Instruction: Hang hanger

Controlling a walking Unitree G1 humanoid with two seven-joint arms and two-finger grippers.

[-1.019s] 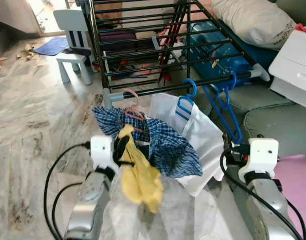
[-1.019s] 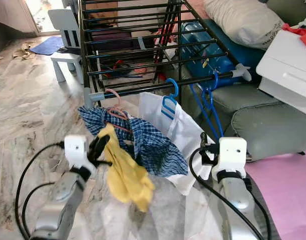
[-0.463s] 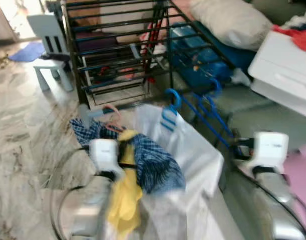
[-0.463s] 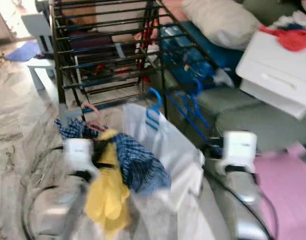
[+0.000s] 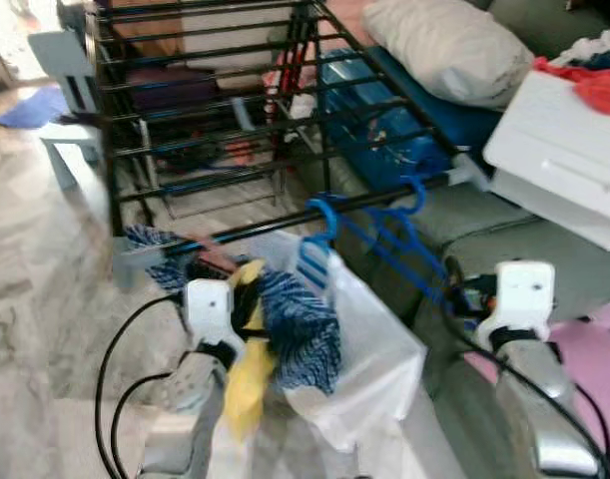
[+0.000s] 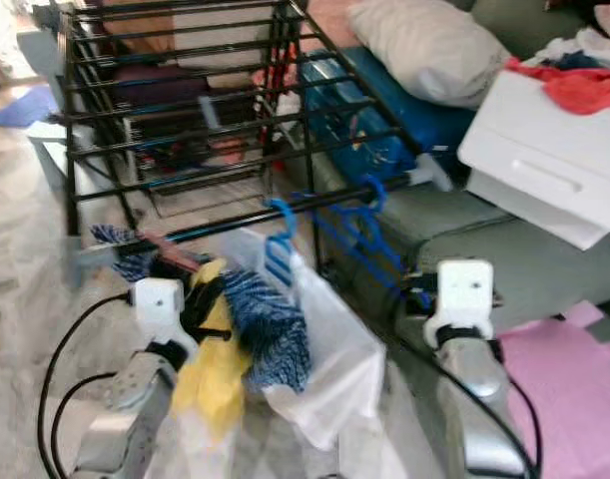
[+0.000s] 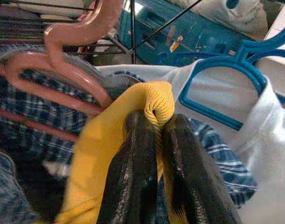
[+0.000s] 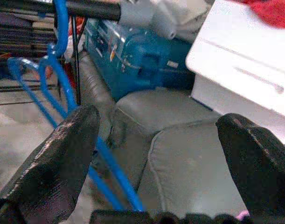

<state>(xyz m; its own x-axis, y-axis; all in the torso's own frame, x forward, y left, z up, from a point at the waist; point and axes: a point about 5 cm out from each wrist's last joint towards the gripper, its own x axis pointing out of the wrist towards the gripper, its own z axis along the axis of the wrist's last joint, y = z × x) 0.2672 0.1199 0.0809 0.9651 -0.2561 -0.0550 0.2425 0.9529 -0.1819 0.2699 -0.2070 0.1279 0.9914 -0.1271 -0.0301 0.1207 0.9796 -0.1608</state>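
Note:
A black drying rack stands ahead. On its front rail hang a pink hanger carrying a blue checked shirt, a blue hanger carrying a white garment, and an empty blue hanger further right. My left gripper is shut on a fold of yellow cloth, just below the pink hanger and against the checked shirt. My right gripper is open and holds nothing, close to the empty blue hanger beside the rail's end.
A white drawer unit with a red cloth on top stands at the right. Behind the rack lie a pillow and a blue case. Grey cushions, a pink mat and a small chair are nearby.
The camera has swung right and nearer the rack, with blur on the way. The left gripper keeps the yellow cloth, now closer under the rail. The right gripper stays open.

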